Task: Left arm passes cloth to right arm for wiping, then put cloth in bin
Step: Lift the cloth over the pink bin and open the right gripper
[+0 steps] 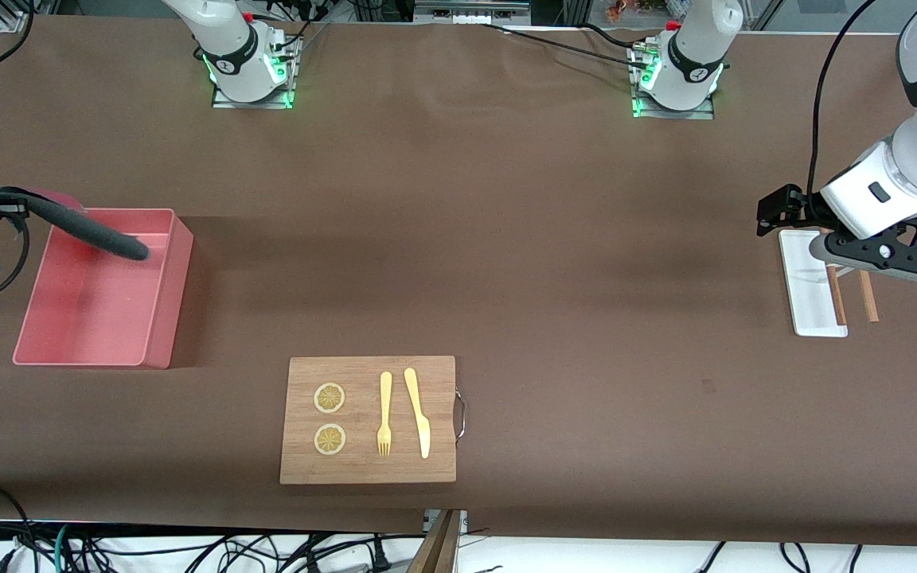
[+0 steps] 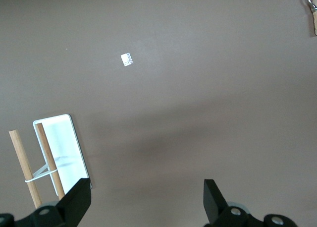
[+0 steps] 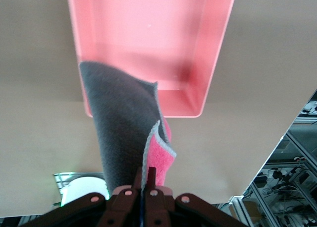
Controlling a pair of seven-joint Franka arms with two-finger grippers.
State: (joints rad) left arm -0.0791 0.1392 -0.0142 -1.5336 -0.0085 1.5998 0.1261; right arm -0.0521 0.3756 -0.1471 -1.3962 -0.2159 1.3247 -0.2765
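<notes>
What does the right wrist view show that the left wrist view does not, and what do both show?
Only the right wrist view shows the right gripper shut on the cloth, hanging over the bin. Only the left wrist view shows the open left gripper over bare table beside the white tray and two wooden sticks. Both show the brown table.

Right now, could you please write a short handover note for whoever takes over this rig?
Right gripper: shut on the cloth, held in the air over the bin, at the right arm's end of the table.
Left gripper: open, holding nothing, waiting over the white tray at the left arm's end.
Done: the cloth is already with the right arm.
Left: release the cloth into the bin, which has nothing inside yet.
The cutting board is not involved.
</notes>
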